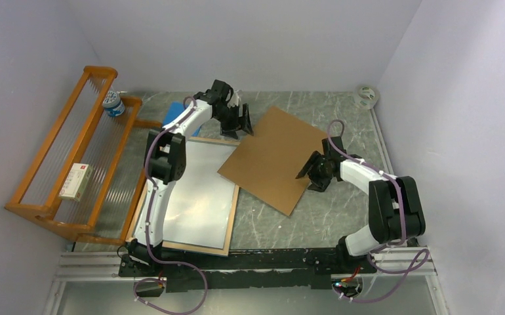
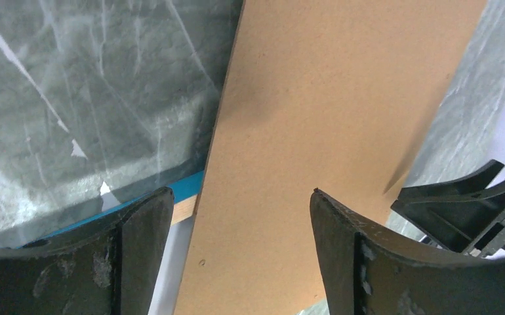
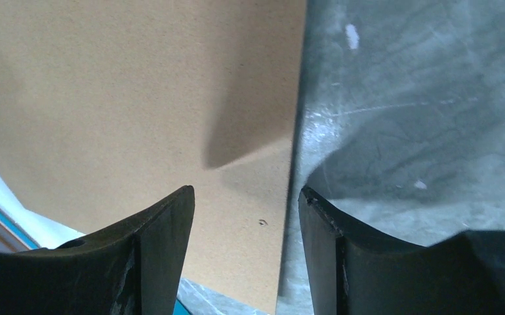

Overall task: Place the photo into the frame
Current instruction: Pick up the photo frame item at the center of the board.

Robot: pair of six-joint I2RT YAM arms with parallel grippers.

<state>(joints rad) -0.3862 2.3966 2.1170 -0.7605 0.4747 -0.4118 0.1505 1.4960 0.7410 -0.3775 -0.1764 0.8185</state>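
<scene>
Two grippers attend the same brown backing board (image 1: 273, 157), and both stand with their jaws apart, pinching nothing. The left gripper (image 2: 243, 193) hangs over the board's far left edge, one finger above the board and the other above the frame's corner and the marble-patterned table (image 1: 328, 223). The right gripper (image 3: 246, 190) straddles the opposite, right-hand edge in the same way. Between them the board lies flat and skewed, mostly on the table, with its left corner overlapping the far right corner of the frame (image 1: 233, 220). The frame lies in front of the left arm with its light wood side up, and a sliver of turquoise shows at its edge in the left wrist view. A plain white sheet fills its opening. I judge this to be the photo (image 1: 191, 197) lying print-down, though no printed side shows to confirm it. If so, seating the photo looks done. What is left is closing up: gripping the board, squaring it to the frame and laying it in over the sheet.
</scene>
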